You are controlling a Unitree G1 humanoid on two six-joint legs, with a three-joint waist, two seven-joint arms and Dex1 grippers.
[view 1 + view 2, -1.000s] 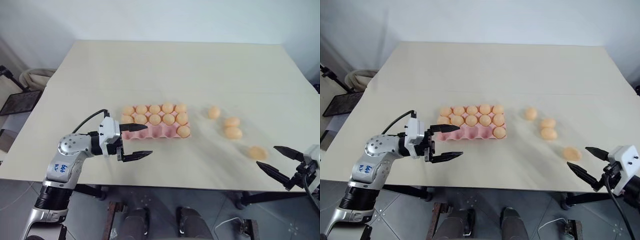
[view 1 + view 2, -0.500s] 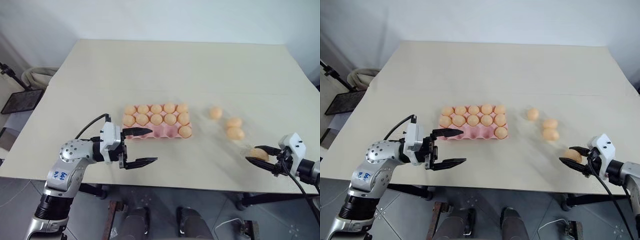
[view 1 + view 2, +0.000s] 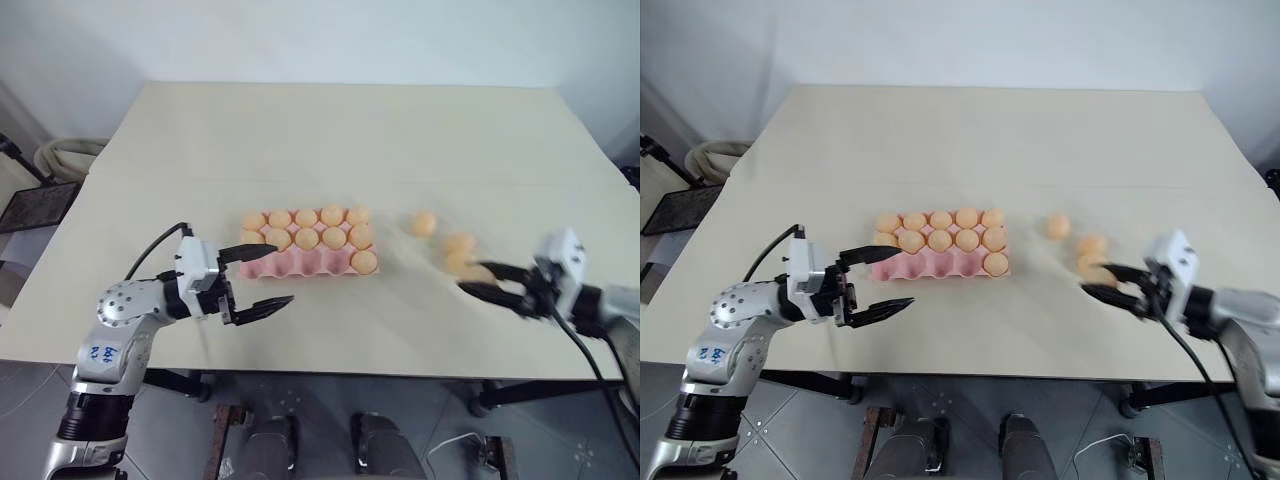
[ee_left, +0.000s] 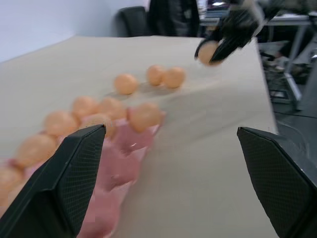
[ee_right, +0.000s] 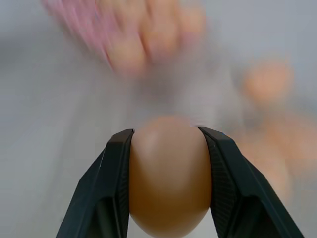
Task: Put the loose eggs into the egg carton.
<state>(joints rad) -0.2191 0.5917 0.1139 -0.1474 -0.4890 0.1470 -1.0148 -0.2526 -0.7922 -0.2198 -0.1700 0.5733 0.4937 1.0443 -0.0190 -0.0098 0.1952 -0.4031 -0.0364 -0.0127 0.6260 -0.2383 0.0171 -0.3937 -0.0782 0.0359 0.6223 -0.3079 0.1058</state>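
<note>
The tabletop (image 3: 330,130) carries the egg carton (image 3: 305,252) near the middle of its near half, its front row empty but for one egg at the right end. Three loose eggs (image 3: 424,223) lie on the tabletop towards the right edge; the fourth egg (image 5: 168,173) is clamped between the right gripper (image 3: 490,284) fingers, lifted clear of the surface. Good practice now: carry it level and unhurried to an empty front cup, lower fully, then release. The right arm reaches in from the right edge, roughly level. The left gripper (image 3: 256,277) hovers by the carton's left end, fingers spread wide, holding nothing.
</note>
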